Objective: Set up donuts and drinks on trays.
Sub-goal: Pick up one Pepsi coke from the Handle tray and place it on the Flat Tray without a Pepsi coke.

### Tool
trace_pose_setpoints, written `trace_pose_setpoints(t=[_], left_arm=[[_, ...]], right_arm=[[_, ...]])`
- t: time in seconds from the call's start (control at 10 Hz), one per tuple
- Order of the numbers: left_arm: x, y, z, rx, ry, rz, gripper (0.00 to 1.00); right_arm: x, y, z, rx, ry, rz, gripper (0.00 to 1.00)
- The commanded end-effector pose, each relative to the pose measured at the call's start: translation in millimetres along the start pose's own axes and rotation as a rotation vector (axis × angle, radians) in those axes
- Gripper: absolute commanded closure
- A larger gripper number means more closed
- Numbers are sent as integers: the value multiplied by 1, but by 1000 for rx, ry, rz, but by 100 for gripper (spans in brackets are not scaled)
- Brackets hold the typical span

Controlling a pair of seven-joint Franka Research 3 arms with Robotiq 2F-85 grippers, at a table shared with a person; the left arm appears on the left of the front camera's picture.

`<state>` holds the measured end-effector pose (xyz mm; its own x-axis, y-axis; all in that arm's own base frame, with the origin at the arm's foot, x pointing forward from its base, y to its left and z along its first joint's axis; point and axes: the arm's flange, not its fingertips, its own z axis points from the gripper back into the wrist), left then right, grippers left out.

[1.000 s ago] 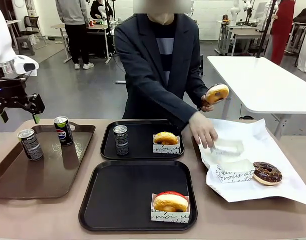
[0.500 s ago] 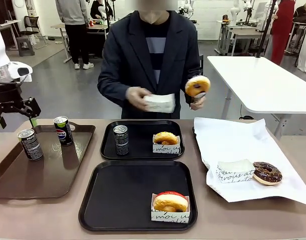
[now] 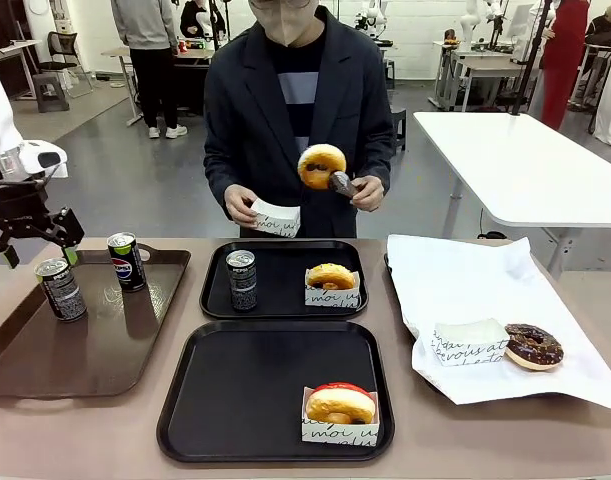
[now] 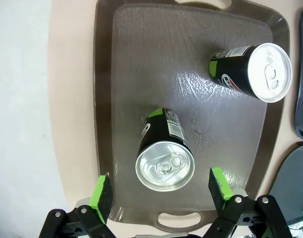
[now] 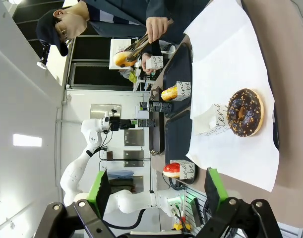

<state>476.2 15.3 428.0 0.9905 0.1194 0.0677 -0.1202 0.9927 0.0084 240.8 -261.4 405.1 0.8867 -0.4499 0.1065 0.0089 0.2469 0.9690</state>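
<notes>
Front view, closest stuff first: near black tray point(image 3: 235, 390) with one red-iced donut point(image 3: 340, 403) in a paper sleeve point(image 3: 340, 432) at its front right, no drink on board yet. Behind, far black tray point(image 3: 285, 295) already sorted with a can point(image 3: 242, 279) plus glazed donut point(image 3: 331, 276). Off to the left, brown tray point(image 3: 85, 350) on the bench point(image 3: 85, 430) carrying two Pepsi cans point(image 3: 126, 261), both upright. Right above the nearer can, left tool point(image 4: 160, 189) spread wide, empty. Meanwhile right tool point(image 5: 156, 187) spread too, nothing pinched. Probably going for that can next: centre the pads around the body, drop straight down, squeeze below the rim, keep upright, park on bare tray beside the red-iced donut. Far side: person point(image 3: 255, 120) with tongs point(image 3: 342, 182) gripping a second donut point(image 3: 321, 165), empty sleeve point(image 3: 275, 217) in the other hand.
</notes>
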Motion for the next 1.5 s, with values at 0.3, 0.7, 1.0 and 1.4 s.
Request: trace_pose_setpoints(t=[0.3, 0.7, 1.0, 1.4], left_arm=[[1, -1, -26, -16, 0, -29, 0], [11, 1, -46, -6, 16, -22, 0], [19, 5, -60, -2, 7, -1, 0], [18, 5, -58, -30, 13, -3, 69]], right_arm=[[2, 1, 0, 27, -17, 17, 0], [2, 1, 0, 27, -17, 17, 0], [2, 1, 0, 27, -17, 17, 0], [2, 1, 0, 27, -17, 17, 0]])
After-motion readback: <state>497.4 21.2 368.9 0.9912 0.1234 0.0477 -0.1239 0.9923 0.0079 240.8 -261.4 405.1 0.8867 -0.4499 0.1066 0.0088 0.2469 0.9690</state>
